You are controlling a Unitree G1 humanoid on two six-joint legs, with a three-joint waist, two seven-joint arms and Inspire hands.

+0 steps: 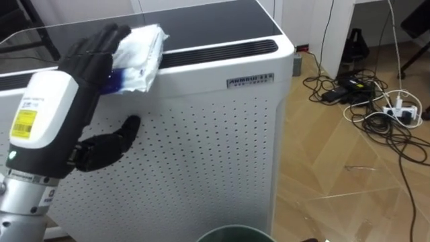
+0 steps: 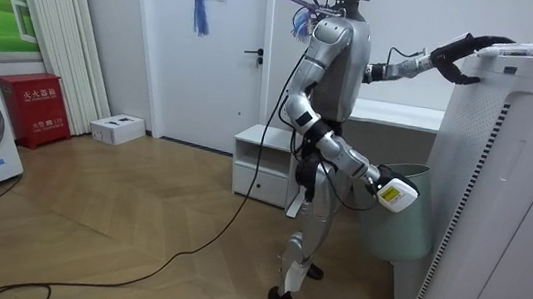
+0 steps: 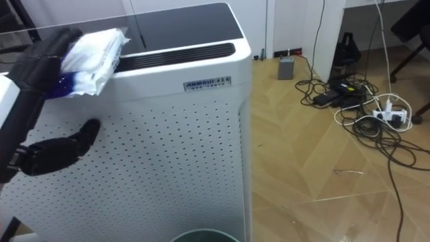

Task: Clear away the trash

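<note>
Where the robot stands on the wood floor, it faces a tall white appliance (image 1: 222, 154) with a perforated front and a dark glossy top, the biggest thing here and about shoulder-high to it. From the room view it is upright on both legs, close to the cabinet's front, with a grey-green bin (image 2: 404, 226) held off the floor by its right hand, between its legs and the appliance. Behind it, along the wall, are a low white cabinet (image 2: 265, 164), a red box (image 2: 40, 104) and a small white box (image 2: 116, 129), well apart from the work.

On the floor off the appliance's right side lies a tangle of dark cables (image 1: 376, 111) round a white power strip (image 1: 402, 113).

The left hand (image 1: 94, 57) is raised to the appliance's top front edge. Its fingers lie stretched out, close together, over the near-left edge of the garbage. The thumb hangs lower and apart, against the perforated front, so nothing is pinched. The garbage is a crumpled white plastic packet (image 1: 140, 57) with a blue patch. It rests on the top of the appliance at its front left, just beside the long vent slot (image 1: 215, 54).

The right hand (image 2: 408, 200) is held low by the bin's rim; it is nearly closed.
</note>
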